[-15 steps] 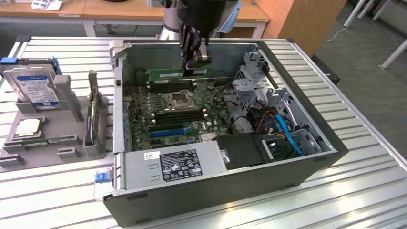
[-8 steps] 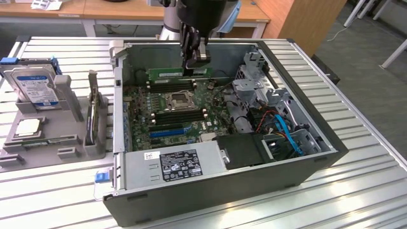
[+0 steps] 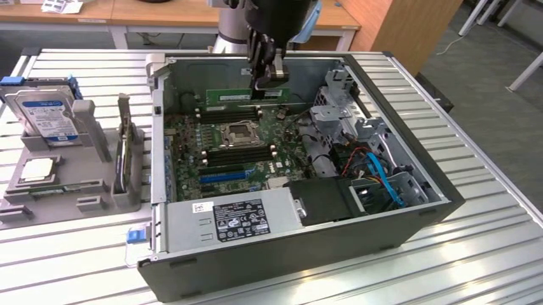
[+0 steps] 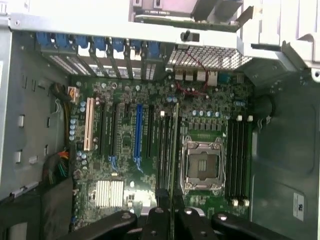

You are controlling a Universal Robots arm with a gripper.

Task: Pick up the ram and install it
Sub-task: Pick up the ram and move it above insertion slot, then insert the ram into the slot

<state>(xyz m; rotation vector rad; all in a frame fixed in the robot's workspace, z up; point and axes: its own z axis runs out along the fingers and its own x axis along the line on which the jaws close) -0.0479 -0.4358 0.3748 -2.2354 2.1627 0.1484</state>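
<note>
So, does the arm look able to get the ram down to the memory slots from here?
Probably yes: the fingers grip the ram over the open case, and nothing seems to stand between it and the memory slots beside the processor socket.

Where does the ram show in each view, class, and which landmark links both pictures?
Exterior view: the ram hangs in the gripper, over the motherboard.
Wrist view: the ram edge-on, a thin green strip beside the processor socket.
Shared landmark: the processor socket.
</note>
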